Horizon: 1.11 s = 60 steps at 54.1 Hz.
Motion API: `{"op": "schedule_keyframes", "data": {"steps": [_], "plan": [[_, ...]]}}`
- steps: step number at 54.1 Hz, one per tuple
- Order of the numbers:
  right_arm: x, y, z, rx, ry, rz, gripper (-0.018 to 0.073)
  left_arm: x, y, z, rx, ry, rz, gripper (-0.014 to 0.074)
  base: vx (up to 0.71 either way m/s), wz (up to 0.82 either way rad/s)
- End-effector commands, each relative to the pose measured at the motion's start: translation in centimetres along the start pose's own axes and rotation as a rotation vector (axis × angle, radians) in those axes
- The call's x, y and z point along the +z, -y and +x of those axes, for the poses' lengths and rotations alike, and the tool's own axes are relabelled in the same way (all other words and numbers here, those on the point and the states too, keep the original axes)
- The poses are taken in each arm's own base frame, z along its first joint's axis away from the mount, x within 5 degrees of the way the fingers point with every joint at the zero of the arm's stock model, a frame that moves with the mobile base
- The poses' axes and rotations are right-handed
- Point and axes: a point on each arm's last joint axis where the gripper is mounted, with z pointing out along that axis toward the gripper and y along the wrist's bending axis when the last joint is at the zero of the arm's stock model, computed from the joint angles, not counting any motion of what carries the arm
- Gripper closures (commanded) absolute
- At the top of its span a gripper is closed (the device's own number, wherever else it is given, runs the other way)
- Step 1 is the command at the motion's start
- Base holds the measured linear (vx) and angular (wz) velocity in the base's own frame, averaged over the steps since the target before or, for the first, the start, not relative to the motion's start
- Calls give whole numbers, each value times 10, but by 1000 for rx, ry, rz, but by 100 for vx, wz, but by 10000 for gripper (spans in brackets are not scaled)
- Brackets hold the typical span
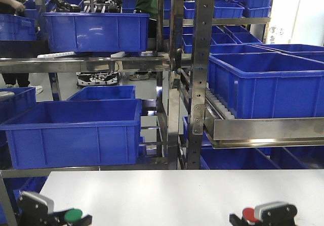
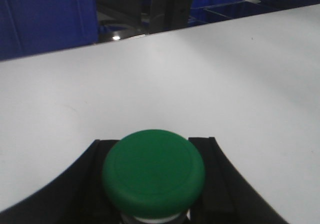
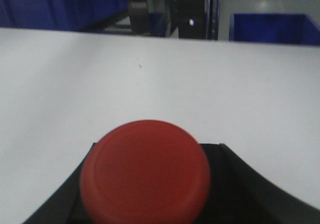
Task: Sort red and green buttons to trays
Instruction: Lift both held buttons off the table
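Note:
The green button [image 2: 153,172] sits between the black fingers of my left gripper [image 2: 153,184], which is shut on it; its cap faces the camera. In the front view that green button [image 1: 73,215] shows at the bottom left with my left gripper [image 1: 71,219] above the white table [image 1: 167,195]. The red button [image 3: 145,171] is held the same way by my right gripper [image 3: 147,184]. At the bottom right of the front view the red button [image 1: 249,215] rides in my right gripper [image 1: 244,219]. The trays are out of view.
Behind the table stands a steel rack [image 1: 198,74] loaded with deep blue crates [image 1: 71,132]. More blue crates [image 1: 268,84] sit on the right shelves. A person in green [image 1: 144,1] stands in the background.

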Motion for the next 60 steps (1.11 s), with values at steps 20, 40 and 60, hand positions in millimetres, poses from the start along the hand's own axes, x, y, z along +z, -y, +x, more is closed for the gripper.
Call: {"op": "schedule_keyframes", "data": {"steps": [20, 40, 60], "plan": [[-118, -34, -150, -48, 58, -17, 567, -119, 24, -105, 49, 98, -236, 596, 0, 0], [-199, -54, -148, -21, 149, 15, 567, -191, 53, -70, 26, 238, -249, 596, 0, 0], [-207, -57, -152, -67, 181, 13, 567, -201, 57, -75, 43, 294, -248, 596, 0, 0]]}}
